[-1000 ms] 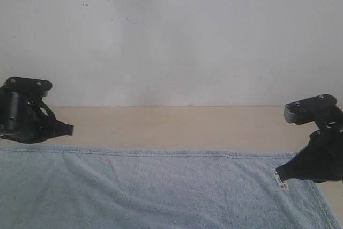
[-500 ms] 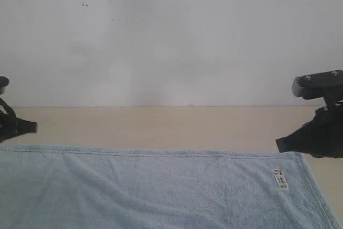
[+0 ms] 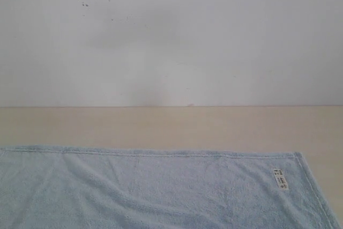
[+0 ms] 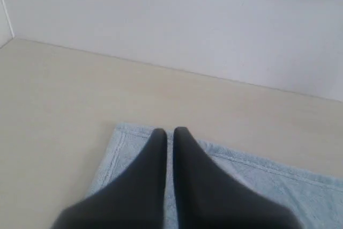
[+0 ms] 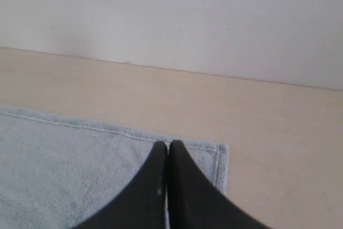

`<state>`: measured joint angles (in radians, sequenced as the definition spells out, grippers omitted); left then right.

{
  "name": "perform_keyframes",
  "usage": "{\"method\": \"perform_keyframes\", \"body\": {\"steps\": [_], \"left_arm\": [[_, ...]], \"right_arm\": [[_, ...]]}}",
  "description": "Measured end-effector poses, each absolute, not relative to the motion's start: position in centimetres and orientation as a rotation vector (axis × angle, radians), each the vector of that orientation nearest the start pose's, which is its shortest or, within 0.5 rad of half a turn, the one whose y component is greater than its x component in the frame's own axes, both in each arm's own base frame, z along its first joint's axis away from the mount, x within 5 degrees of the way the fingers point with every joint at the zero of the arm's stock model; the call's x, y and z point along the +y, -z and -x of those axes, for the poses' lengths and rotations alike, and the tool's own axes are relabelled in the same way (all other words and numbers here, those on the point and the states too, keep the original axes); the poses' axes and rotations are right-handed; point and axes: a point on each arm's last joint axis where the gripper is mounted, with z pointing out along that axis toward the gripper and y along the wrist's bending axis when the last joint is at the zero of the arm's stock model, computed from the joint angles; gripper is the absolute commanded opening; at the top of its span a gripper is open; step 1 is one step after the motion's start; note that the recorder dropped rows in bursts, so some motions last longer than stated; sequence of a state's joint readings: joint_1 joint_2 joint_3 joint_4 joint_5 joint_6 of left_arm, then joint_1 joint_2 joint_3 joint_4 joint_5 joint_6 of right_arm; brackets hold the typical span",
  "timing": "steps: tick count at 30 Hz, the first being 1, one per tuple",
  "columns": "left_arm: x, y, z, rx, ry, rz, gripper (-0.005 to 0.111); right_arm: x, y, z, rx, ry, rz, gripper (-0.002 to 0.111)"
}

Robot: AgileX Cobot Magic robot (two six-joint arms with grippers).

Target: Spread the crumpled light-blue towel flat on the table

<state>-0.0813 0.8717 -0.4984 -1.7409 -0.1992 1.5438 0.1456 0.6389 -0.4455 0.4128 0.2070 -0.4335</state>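
Observation:
The pale-blue towel (image 3: 161, 186) lies flat on the beige table (image 3: 161, 124), its far hem straight and its white label (image 3: 281, 178) near the far right corner. Neither gripper shows in the exterior view. In the left wrist view my left gripper (image 4: 169, 131) is shut with nothing between its fingers, over one corner of the towel (image 4: 257, 172). The right wrist view has my right gripper (image 5: 168, 144) shut and empty too, over the opposite corner of the towel (image 5: 64, 159).
An off-white speckled wall (image 3: 171, 36) rises along the table's far edge. A strip of bare tabletop (image 3: 230, 127) runs between the towel's far hem and the wall. The towel's near part runs out of the exterior view.
Both arms have drawn out of the exterior view, the left one to the left and the right one to the right. The label is uncovered. The towel has stayed flat.

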Motion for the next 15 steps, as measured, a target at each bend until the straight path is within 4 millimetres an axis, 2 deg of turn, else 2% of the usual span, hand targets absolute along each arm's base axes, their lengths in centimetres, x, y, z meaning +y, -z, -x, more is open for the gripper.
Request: {"method": "perform_keyframes", "body": {"steps": [2, 5, 9, 15], "left_arm": [[0.4, -28.4, -15.5, 1.812, 0.031, 0.249, 0.004], [0.6, -28.1, -13.4, 1.757, 0.044, 0.252, 0.004], [0.6, -27.2, -11.7, 1.720, 0.065, 0.244, 0.004], [0.7, -27.6, -10.4, 1.650, 0.084, 0.237, 0.004]], "right_arm": [[2.5, -28.3, -11.5, 1.842, -0.170, 0.221, 0.000], [2.4, -27.6, -10.2, 1.834, -0.190, 0.217, 0.000], [2.4, -27.7, -8.9, 1.798, -0.228, 0.186, 0.000], [2.2, -28.1, -7.9, 1.748, -0.290, 0.110, 0.000]]}}
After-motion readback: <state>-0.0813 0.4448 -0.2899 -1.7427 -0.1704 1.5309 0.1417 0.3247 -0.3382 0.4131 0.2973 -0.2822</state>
